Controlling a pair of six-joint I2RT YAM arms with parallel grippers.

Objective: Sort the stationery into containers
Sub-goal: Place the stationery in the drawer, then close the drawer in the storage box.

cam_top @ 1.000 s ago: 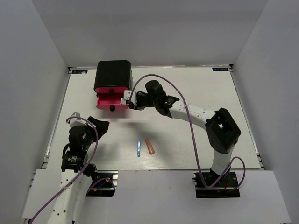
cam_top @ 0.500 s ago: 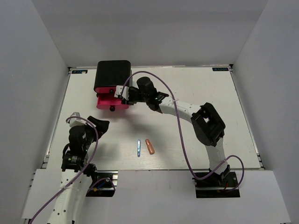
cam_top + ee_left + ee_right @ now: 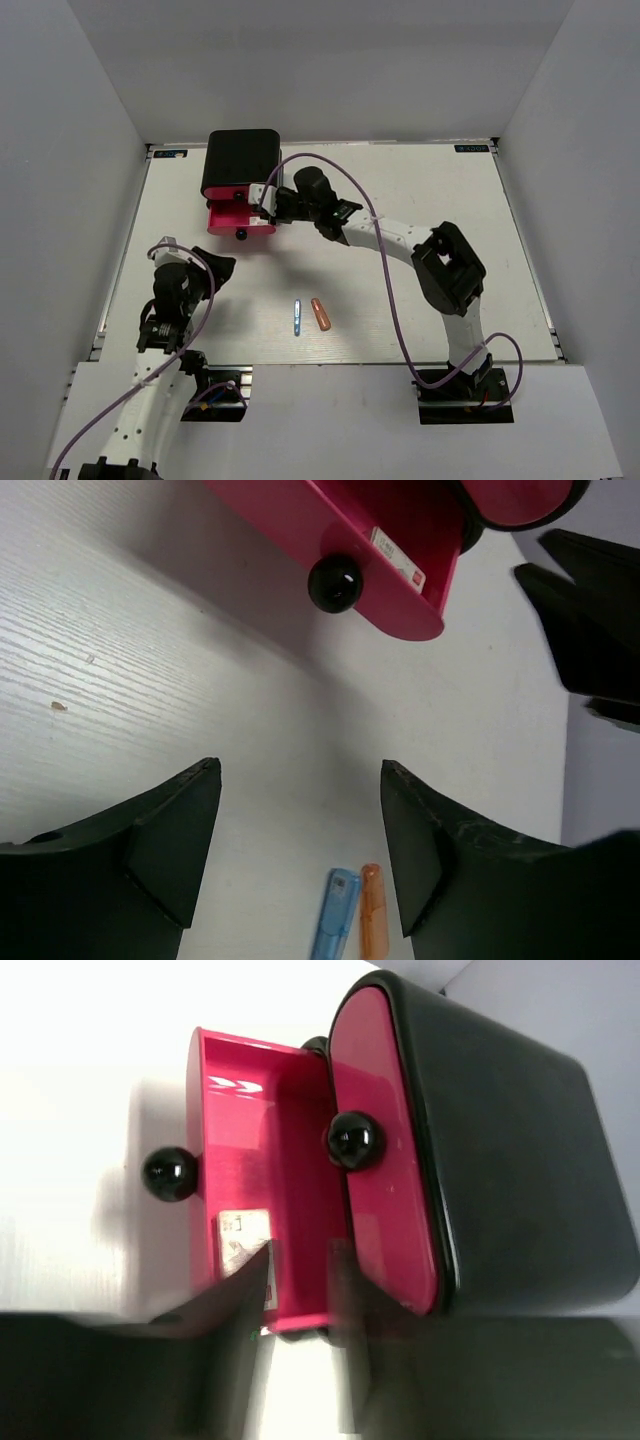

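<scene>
The black box stands at the far left with its lowest pink drawer pulled out. My right gripper hangs over the drawer's right end, its jaws slightly apart with nothing between them. A white eraser lies in the drawer beside one fingertip. A thin blue pen and a stubby orange marker lie side by side on the table. My left gripper is open and empty, with the pen and marker low between its fingers.
The drawer above is shut, with its black knob showing; the open drawer's knob faces the table. The open drawer also shows in the left wrist view. White walls enclose the table on three sides.
My right gripper has moved left from beside the drawer to over its right end. The left arm has shifted slightly. Pen and marker have not moved.
</scene>
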